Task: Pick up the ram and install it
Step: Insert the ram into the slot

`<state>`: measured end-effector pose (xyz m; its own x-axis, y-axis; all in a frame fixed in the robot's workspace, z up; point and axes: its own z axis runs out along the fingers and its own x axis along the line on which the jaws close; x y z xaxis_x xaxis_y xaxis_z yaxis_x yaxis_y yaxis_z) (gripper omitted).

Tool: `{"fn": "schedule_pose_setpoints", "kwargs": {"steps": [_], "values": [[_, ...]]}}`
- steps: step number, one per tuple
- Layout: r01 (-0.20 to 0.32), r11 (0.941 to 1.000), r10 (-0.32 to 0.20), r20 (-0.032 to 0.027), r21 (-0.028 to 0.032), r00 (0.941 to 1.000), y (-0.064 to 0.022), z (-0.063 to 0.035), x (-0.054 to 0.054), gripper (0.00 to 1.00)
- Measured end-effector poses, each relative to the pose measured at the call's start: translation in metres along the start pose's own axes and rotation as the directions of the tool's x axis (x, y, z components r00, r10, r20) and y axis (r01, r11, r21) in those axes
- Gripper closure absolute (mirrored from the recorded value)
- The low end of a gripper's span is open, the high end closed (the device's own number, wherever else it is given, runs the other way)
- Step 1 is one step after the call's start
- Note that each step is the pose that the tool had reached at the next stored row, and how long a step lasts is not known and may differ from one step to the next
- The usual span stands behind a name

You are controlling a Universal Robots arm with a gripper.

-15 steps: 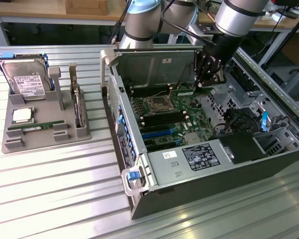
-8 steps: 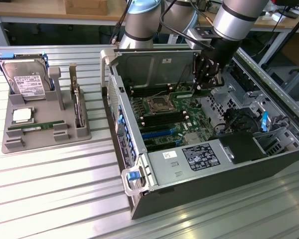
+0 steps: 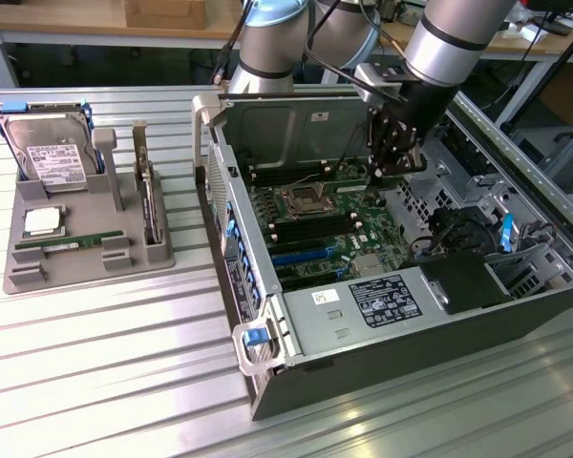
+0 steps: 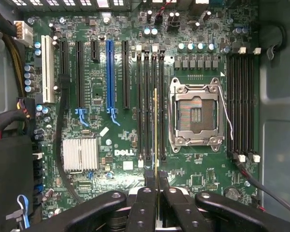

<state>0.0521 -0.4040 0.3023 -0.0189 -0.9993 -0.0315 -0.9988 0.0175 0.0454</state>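
Fingers [image 4: 156,193] are clamped on the ram [image 4: 155,130], held edge-down over the motherboard's [image 4: 111,135] memory slots [image 4: 150,106] left of the CPU socket [image 4: 195,113], so you can seat it straight.

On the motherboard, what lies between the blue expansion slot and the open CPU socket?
In the wrist view: a black slot, then black memory slots, over which the gripper holds the ram edge-on.

Open case top [image 3: 267,114] lets pincer [image 4: 156,193] descend; CPU socket [image 4: 195,114] beside slots.
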Motion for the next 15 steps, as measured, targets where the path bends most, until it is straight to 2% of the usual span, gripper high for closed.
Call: {"fn": "schedule_pose_setpoints", "kwargs": {"steps": [15], "values": [[0.000, 1.0000, 0.000, 0.0001, 0.0000, 1.0000, -0.0008, 0.0172, 0.001, 0.88]]}}
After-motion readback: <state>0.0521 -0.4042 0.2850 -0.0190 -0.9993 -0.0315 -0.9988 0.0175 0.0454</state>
